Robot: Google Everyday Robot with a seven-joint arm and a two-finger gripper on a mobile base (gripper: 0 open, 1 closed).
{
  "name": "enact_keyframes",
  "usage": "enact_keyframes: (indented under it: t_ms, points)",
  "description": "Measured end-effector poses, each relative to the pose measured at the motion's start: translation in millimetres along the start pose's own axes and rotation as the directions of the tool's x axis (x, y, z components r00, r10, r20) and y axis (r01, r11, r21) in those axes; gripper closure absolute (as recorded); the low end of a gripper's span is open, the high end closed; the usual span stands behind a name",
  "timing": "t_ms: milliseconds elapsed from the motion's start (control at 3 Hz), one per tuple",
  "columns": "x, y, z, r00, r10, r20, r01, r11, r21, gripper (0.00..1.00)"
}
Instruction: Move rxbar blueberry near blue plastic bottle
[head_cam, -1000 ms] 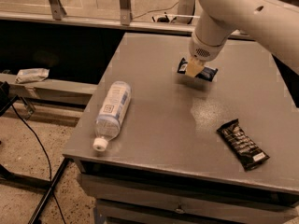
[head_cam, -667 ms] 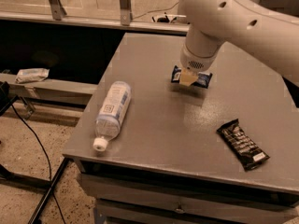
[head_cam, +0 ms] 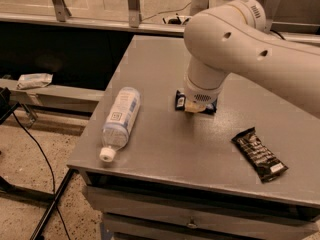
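The rxbar blueberry (head_cam: 180, 100) is a small dark blue bar, mostly covered by my arm, low over the middle of the grey table (head_cam: 165, 149). My gripper (head_cam: 196, 105) sits right on it, with the bar's ends showing on either side. The blue plastic bottle (head_cam: 120, 118) lies on its side near the table's left edge, white cap toward the front. The bar is about a hand's width to the right of the bottle.
A larger black-brown wrapped bar (head_cam: 259, 154) lies near the table's front right. My white arm (head_cam: 235, 44) reaches in from the upper right. A ledge with a crumpled wrapper (head_cam: 34, 79) runs to the left, with cables on the floor below.
My gripper has moved left and toward the front with the blue bar, bringing it closer to the bottle. The bottle and the black-brown bar have not moved.
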State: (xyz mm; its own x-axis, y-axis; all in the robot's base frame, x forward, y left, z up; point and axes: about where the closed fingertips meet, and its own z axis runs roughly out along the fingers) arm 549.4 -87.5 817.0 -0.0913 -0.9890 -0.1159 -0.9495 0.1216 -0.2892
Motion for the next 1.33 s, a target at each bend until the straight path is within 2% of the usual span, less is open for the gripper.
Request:
enact_keyframes:
  t_ms: [333, 667, 1000, 1333]
  points:
    - [-0.3, -0.8, -2.7, 1.0, 0.0, 0.0, 0.0, 1.0, 0.0, 1.0]
    - [-14.7, -7.3, -35.0, 0.998, -0.024, 0.059, 0.022, 0.9991, 0.035, 1.0]
    - [-33.0, -24.6, -83.3, 0.992, -0.05, 0.119, 0.039, 0.9945, 0.098, 1.0]
    - [-44.9, -33.5, -101.1, 0.989, -0.066, 0.133, 0.05, 0.9911, 0.123, 1.0]
